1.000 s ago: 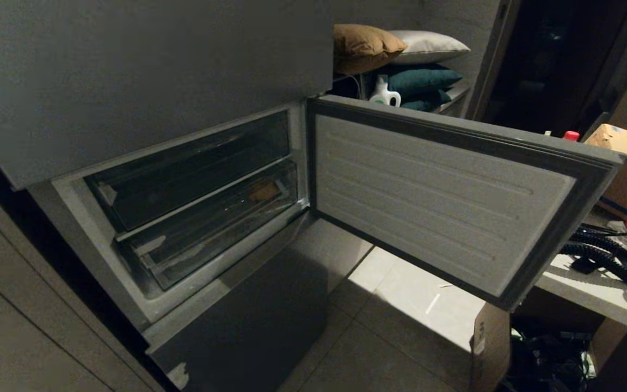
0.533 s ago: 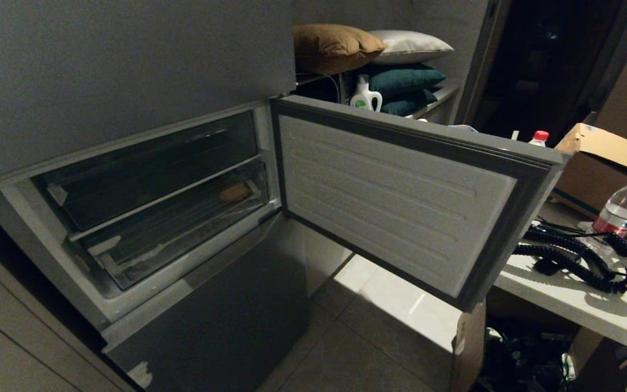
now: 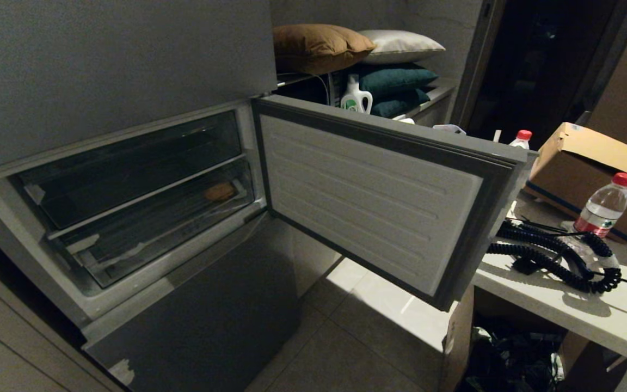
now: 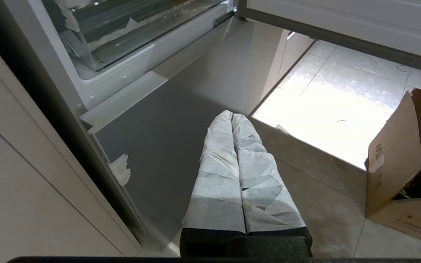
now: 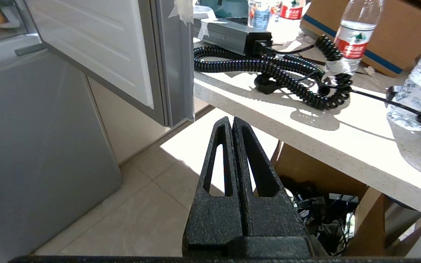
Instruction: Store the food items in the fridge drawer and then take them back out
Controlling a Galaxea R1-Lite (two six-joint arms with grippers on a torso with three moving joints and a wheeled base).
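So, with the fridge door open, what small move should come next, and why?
Probably bring the left pincer up toward the fridge drawer front, to pull it out. The fridge door stands open and the drawer is pushed in, with the potato visible inside. Both pincers are shut and empty; the right pincer hangs low beside the table.

Legible text: none.
Water bottle (image 3: 602,204): red label, print too small to read. Detergent bottle (image 3: 356,99): green label, unreadable. Cardboard box (image 4: 397,160): dark marks on edge, undecipherable.
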